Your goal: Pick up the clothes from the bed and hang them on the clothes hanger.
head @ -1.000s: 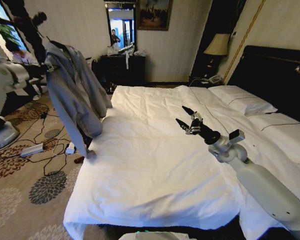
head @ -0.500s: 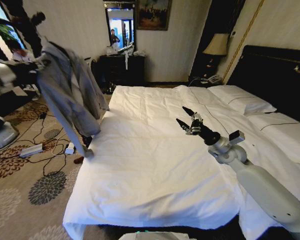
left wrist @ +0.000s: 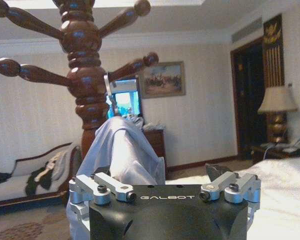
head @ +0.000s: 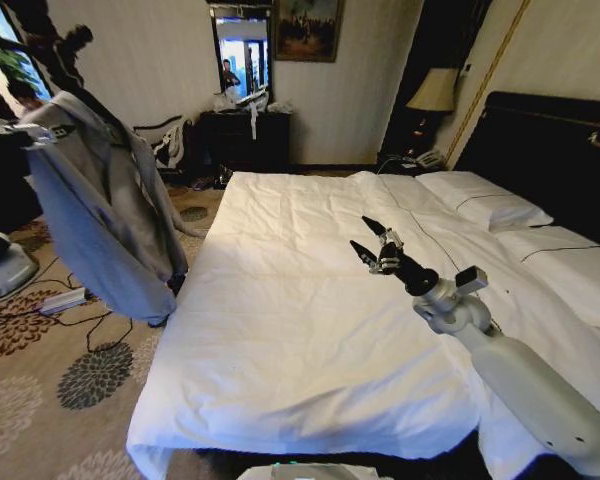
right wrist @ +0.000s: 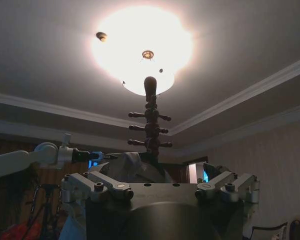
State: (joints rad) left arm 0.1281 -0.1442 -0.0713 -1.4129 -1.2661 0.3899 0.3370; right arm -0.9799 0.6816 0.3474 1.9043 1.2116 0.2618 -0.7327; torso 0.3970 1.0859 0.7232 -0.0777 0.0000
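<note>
Release shirt (head: 105, 215) from left gripper (left wrist: 165, 192), collar over 1 peg of wooden stand (left wrist: 82, 75); keep right gripper (head: 370, 243) open, empty over bed (head: 280, 330).

Grey-blue long-sleeved collared shirt of thin soft cloth (head: 105, 210) hangs off the floor at the bed's left side, draped in long folds, sleeves limp, its top bunched beside the dark turned-wood coat stand (left wrist: 85, 75). Wide bed with white linen, thin dark stripe lines (head: 300, 300) lies bare and lightly wrinkled, white pillows against the tall black headboard at right.
</note>
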